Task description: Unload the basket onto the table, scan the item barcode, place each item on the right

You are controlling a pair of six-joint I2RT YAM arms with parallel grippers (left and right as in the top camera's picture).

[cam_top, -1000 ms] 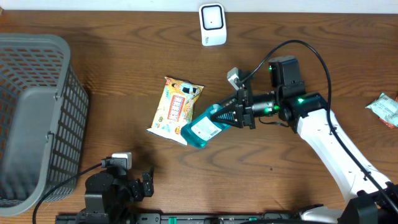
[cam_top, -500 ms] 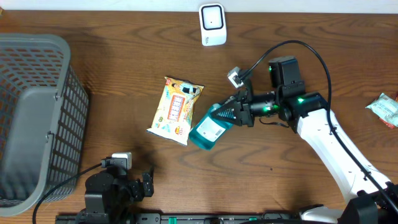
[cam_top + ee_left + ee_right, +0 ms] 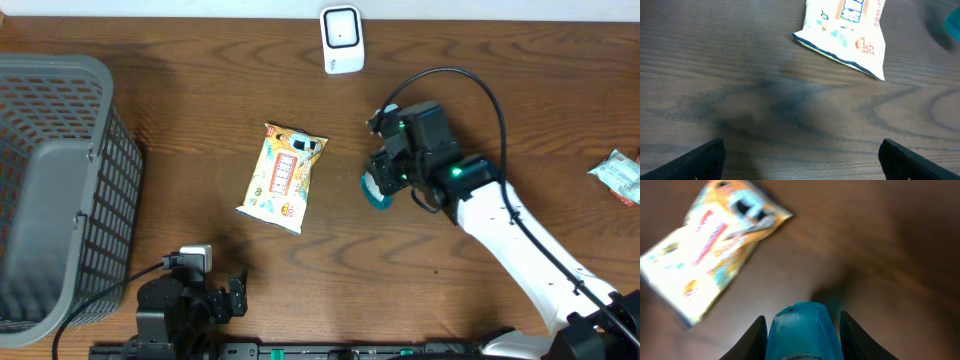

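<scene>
Dark brown wood covered the whole table (image 3: 180, 100). At the left edge of the overhead view stood a big grey plastic basket with mesh walls (image 3: 110, 190). A small white barcode scanner (image 3: 341, 40) sat at the top middle of that view. A flat yellow snack packet (image 3: 283, 177) lay on the wood near the middle. Just right of the middle, the right claw (image 3: 385, 185) was clenched on a teal plastic bottle (image 3: 378, 198), and a bit of the bottle poked out past the black fingers. The teal plastic bottle was lower in the frame than the scanner and well apart from it. It was apart from the yellow snack packet too. In the right wrist view the bottle (image 3: 800, 327) sat snug between two black fingers (image 3: 749, 340), and the yellow packet (image 3: 705, 255) looked blurry at the upper left. A small pale wrapped packet (image 3: 620, 175) lay at the far right edge of the overhead view. At the bottom left, the left claw (image 3: 801, 147) was spread wide with nothing in it, low over bare wood. One end of the yellow packet (image 3: 845, 30) showed at the top of its view.
</scene>
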